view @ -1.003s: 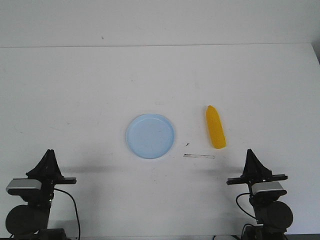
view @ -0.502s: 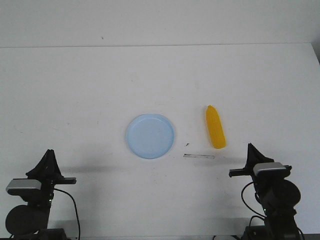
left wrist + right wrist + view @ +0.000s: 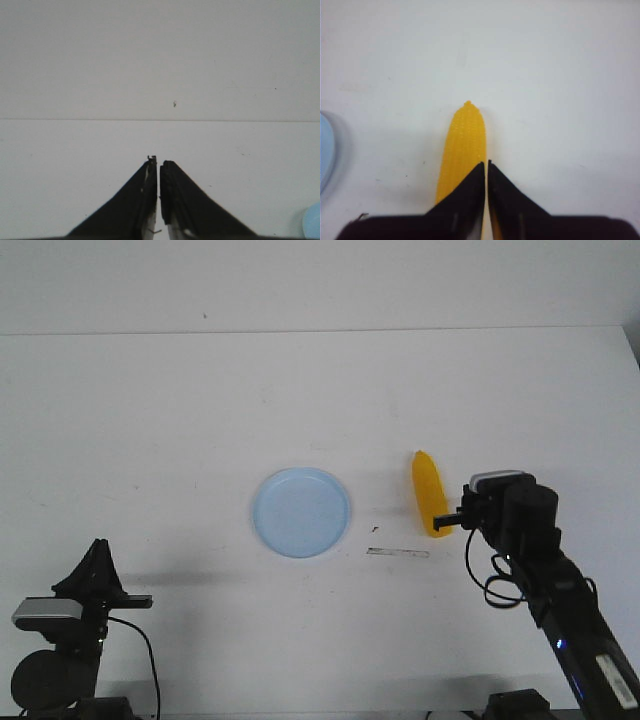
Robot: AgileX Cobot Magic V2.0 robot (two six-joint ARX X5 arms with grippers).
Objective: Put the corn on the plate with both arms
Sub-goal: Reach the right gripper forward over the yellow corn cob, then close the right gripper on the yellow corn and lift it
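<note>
Left gripper sits low at lower left, jaws together; right gripper reaches mid-right, apparently closed.

corn: bright yellow-orange tapered cob, lying flat on the table, pointed end away from the robot.
plate: round pale blue, empty, left of corn, apart.

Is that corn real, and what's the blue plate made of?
The corn looks like plastic, not real: one even bright yellow-orange, with neat moulded kernel rows and a slight sheen. The plate also seems plastic: pale blue, thin and smooth. I can't be certain from pictures alone.
</note>
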